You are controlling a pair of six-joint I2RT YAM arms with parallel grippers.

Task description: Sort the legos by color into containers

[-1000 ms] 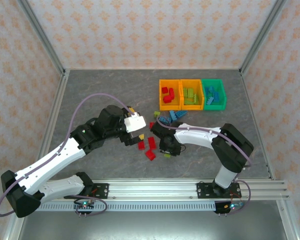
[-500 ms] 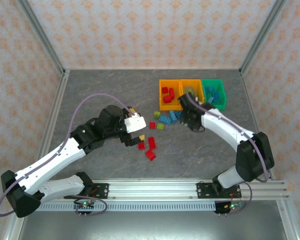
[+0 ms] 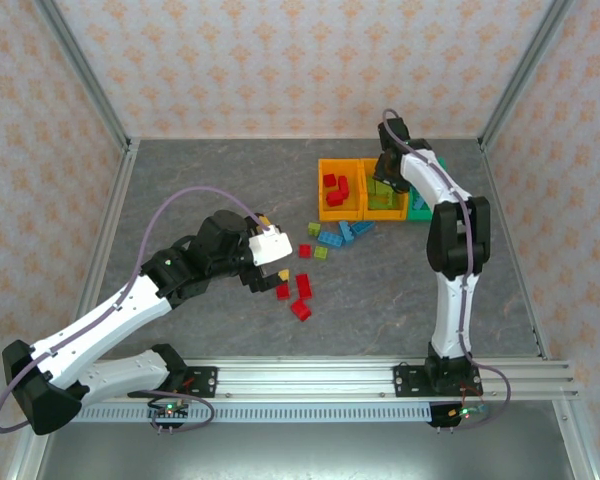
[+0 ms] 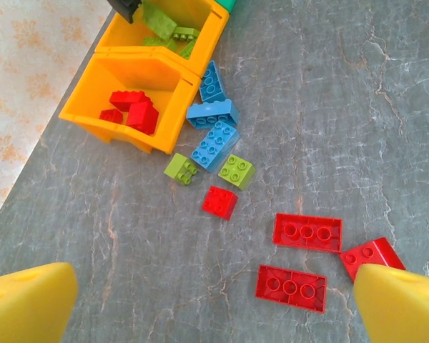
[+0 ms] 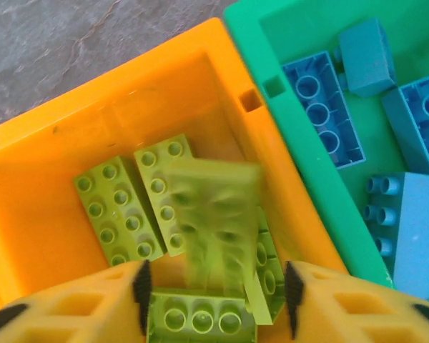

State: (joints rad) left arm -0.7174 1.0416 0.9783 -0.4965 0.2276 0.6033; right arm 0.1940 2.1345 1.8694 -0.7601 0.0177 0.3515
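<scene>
Lime-green and blurred, a small studded plastic brick (image 5: 214, 214) is seen loose between the spread jaws of the right gripper (image 5: 216, 289), over the orange plastic bin (image 5: 107, 100); it is judged light and rigid, best pinched across flat sides.

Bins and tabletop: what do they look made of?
Orange bin and green bin: moulded plastic, smooth with slight sheen, thin uniform walls. Tabletop: grey, veined like stone, matte; could be slate or a printed laminate, can't tell.
</scene>
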